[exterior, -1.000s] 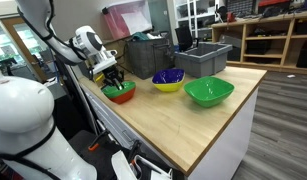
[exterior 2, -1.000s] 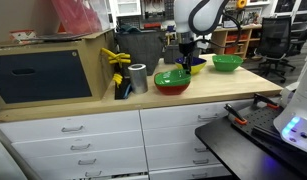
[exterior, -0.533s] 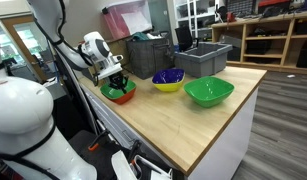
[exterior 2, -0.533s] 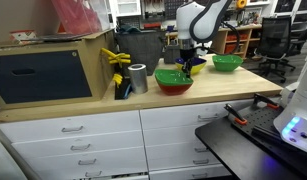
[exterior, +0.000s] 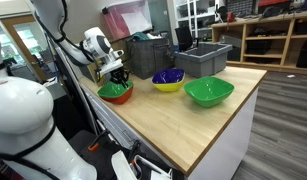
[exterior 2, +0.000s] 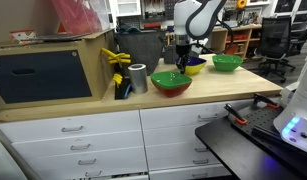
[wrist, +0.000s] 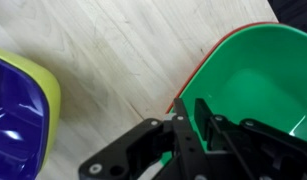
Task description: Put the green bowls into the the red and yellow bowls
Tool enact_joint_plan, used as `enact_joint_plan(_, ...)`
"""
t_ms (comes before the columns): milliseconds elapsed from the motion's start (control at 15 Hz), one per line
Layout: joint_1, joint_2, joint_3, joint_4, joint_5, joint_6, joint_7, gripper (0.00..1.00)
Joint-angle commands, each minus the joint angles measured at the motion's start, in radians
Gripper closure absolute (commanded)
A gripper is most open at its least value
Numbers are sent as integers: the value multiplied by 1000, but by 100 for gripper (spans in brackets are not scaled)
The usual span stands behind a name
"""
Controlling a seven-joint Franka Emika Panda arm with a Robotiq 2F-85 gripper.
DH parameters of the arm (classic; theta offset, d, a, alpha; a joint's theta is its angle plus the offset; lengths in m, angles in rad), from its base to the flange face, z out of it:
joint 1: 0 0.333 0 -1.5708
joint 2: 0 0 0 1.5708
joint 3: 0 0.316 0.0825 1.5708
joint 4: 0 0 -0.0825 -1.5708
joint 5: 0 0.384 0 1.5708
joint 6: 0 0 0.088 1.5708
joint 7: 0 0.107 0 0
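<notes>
A green bowl point(exterior: 115, 91) sits nested in the red bowl point(exterior: 119, 100) at the near end of the wooden counter; both show in the other exterior view, green point(exterior 2: 171, 79) in red point(exterior 2: 174, 90). My gripper point(exterior: 115, 76) point(exterior 2: 181, 66) is at the pair's rim. In the wrist view my gripper's fingers point(wrist: 193, 125) straddle the green bowl's point(wrist: 258, 70) edge, with the red rim point(wrist: 193, 75) just outside. The yellow bowl point(exterior: 168, 87) point(wrist: 51, 105) holds a blue bowl point(exterior: 169, 77) point(wrist: 13, 110). A second green bowl point(exterior: 208, 92) point(exterior 2: 227, 62) lies alone.
A grey bin point(exterior: 203, 60) stands behind the bowls. A metal cup point(exterior 2: 139, 78) and a yellow tool point(exterior 2: 117, 60) stand beside a wooden box point(exterior 2: 53, 70). The counter's edge point(exterior: 193, 150) drops off on the near side.
The gripper and the nested green and red bowls shifted slightly; the bowl looked a little raised half a second ago and now sits lower on the counter.
</notes>
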Motion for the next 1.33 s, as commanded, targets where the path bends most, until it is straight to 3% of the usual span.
enact_joint_plan(0,0,-60,-15,23,-7,-19,4,50)
enact_joint_plan(467,-67,-102,-64,62,61,-42,-44,1)
enact_joint_plan(933,-143,-139,-118,112,227,-173,-193,0)
enact_joint_plan(1267,-192,-161,-167,161,290,-326,-410,0)
